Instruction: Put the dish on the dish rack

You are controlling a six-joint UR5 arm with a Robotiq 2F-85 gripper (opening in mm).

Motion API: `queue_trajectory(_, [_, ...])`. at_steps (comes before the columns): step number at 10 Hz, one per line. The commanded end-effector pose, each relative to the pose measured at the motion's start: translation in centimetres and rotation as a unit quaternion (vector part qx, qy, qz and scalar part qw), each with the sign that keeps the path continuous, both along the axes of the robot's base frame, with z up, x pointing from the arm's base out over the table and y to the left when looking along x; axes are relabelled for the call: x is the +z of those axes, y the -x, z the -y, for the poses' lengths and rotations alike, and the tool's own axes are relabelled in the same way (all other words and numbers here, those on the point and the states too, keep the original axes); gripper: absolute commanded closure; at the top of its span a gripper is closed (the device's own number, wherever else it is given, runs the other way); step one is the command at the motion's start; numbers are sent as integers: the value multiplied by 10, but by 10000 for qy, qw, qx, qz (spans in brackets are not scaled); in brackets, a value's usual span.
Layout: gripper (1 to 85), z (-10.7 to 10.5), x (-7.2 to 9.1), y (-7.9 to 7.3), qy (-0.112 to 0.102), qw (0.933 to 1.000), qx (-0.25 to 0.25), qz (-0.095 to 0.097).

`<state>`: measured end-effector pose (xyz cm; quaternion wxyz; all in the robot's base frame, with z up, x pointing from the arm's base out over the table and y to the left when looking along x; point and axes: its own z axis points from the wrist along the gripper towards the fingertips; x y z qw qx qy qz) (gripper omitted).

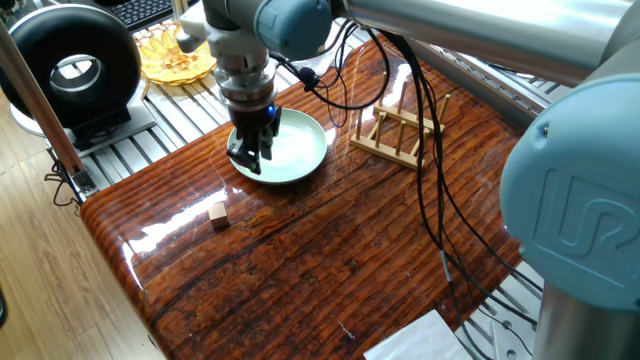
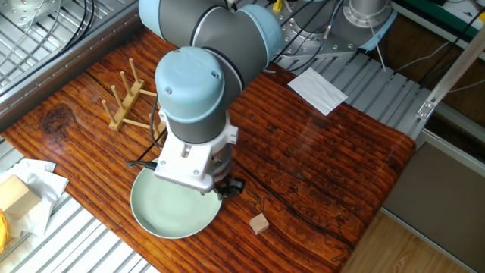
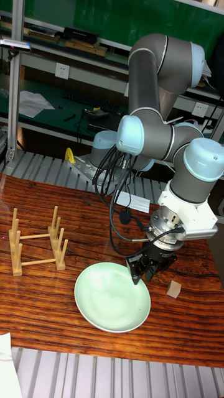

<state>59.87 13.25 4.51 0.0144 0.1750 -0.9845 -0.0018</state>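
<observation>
From one fixed view, the round, shallow, pale mint-green glossy plate [image 1: 286, 146] lies flat on the glossy dark striped wooden surface [image 1: 340, 260], near its far left edge. The black two-finger end effector [image 1: 249, 157] stands over the plate's left rim, fingers pointing down with the rim between or just beside them; whether they clamp it cannot be told here. To the right, apart from the plate, sits the small light-wood rack of upright dowel pegs [image 1: 398, 132]. A tiny wooden cube [image 1: 218, 214] rests on the surface in front of the plate. Behind, a yellow translucent scalloped dish [image 1: 172, 54] lies on the metal bench. The big blue arm joint in the foreground bears pale raised letters, apparently "UR" [image 1: 590, 222].

From the other fixed view, the arm's wrist hides the end effector; the plate [image 2: 167, 214] shows beneath it, the rack [image 2: 126, 97] beyond, the cube [image 2: 260, 223] to the right, and a white paper sheet [image 2: 318, 89] farther back.

In the tall fixed view, the end effector [image 3: 142, 272] meets the plate's [image 3: 110, 299] far right rim, its jaws narrowly parted around the edge, contact unclear. The rack [image 3: 36, 243] stands empty at left, the cube [image 3: 173, 288] just right of the plate.
</observation>
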Motion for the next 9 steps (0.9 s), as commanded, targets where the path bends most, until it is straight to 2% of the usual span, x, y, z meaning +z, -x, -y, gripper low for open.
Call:
queue_trajectory(1, [477,-15,-7,-3,-114,9997,-177,97])
queue_trajectory(7, [490,-17,-21,-8,22,9994,-235,238])
queue_trajectory(9, [553,-16,-22,-10,44,9994,-219,261])
